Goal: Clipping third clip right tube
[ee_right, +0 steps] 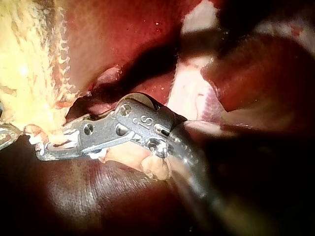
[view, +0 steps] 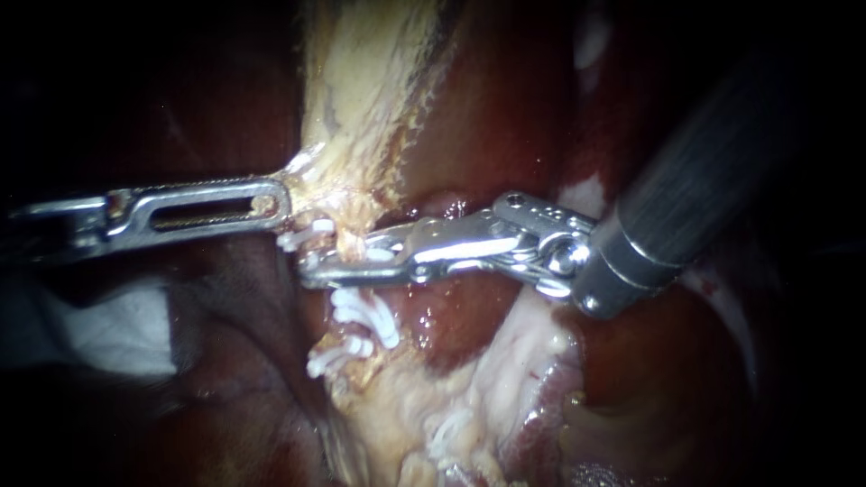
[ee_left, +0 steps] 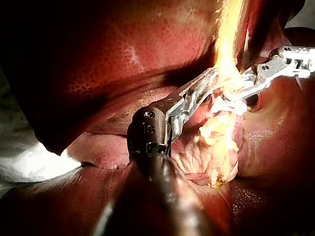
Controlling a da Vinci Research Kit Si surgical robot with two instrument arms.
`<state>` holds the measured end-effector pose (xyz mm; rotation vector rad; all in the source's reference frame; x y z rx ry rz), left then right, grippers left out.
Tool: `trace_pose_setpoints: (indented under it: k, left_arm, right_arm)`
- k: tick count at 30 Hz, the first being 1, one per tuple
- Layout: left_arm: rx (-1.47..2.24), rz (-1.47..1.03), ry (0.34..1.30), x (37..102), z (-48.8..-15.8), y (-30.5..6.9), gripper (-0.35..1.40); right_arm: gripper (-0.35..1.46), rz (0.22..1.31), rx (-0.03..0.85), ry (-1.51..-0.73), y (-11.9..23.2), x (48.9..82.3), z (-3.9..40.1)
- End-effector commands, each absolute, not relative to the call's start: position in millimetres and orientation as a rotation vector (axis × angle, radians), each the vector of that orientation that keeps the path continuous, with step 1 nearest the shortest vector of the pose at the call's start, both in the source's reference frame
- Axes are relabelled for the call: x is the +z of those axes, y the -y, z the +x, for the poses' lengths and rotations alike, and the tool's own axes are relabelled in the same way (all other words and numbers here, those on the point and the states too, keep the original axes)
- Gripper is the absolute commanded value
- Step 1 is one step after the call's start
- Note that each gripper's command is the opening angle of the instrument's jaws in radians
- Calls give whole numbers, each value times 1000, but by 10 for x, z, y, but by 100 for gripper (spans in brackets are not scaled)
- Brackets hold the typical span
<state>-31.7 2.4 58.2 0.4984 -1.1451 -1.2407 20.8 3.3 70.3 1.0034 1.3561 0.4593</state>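
Left instrument (view: 278,200) jaws grip pale tissue (view: 361,108) beside tube (view: 354,230). Right instrument (view: 343,263) jaws clamped across tube, just above seated clips (view: 365,316). Remaining, likely: confirm clip seated, release, withdraw.

- We are at a surgical bench, looking closely at organ tissue under a bright light.
- We see wet, dark red liver (view: 487,117) and a pale fatty band (view: 370,81) carrying small white clips (view: 365,311).
- Two slender steel tools, the left instrument (view: 281,203) and the right instrument (view: 311,268), meet at that band.
- A white cloth (view: 117,329) lies beside the tissue.
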Motion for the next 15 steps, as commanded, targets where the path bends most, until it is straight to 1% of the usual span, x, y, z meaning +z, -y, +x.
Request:
trace_pose_setpoints:
  k: [1, 15]
  left_arm:
    - [-1241, 498, 1145, 582, -317, -24, -35]
    - [-1241, 498, 1145, 584, -317, -25, -35]
  right_arm:
    - [-35, 1008, 459, -1356, -32, 703, 208]
    - [-35, 1014, 460, -1353, -31, 704, 208]
